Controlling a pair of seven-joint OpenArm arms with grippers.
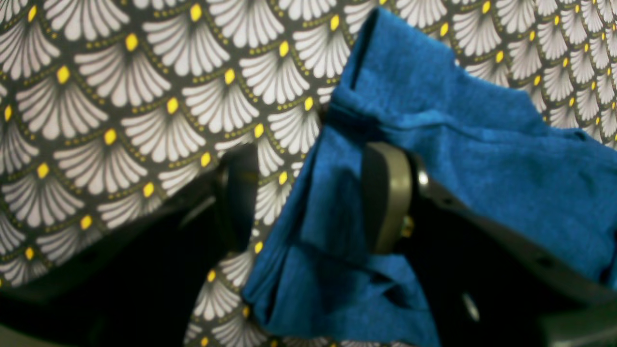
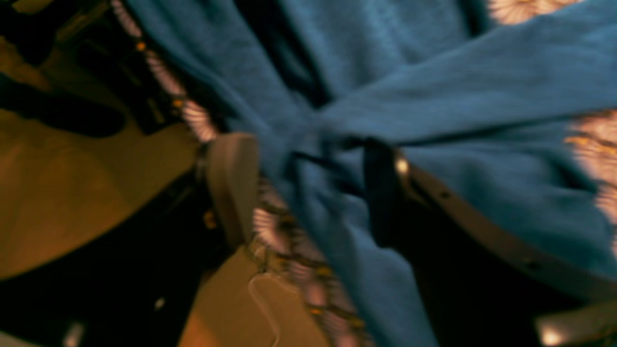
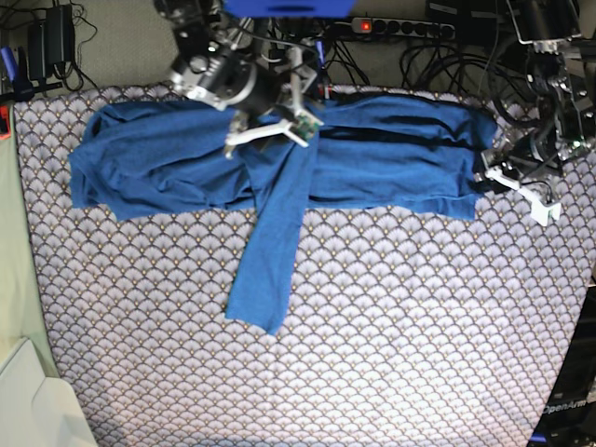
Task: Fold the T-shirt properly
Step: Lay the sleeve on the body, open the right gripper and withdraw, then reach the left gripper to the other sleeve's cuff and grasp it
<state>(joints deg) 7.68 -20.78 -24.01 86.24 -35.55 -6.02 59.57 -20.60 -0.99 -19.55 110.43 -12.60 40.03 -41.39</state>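
At three o'clock, your left gripper (image 1: 308, 197) stands part open above the soft medium-blue long-sleeved T-shirt (image 3: 372, 163); right gripper (image 2: 308, 193) open

the t-shirt (image 3: 372, 163) is soft, matt blue knit cloth; the tablecloth (image 3: 400, 326) under it is smooth printed fabric with fan shapes.

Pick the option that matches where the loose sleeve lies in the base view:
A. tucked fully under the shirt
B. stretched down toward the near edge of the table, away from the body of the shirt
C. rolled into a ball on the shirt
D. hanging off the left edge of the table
B: the sleeve runs as a flat strip from the middle of the shirt down over the patterned tablecloth, ending on the cloth.
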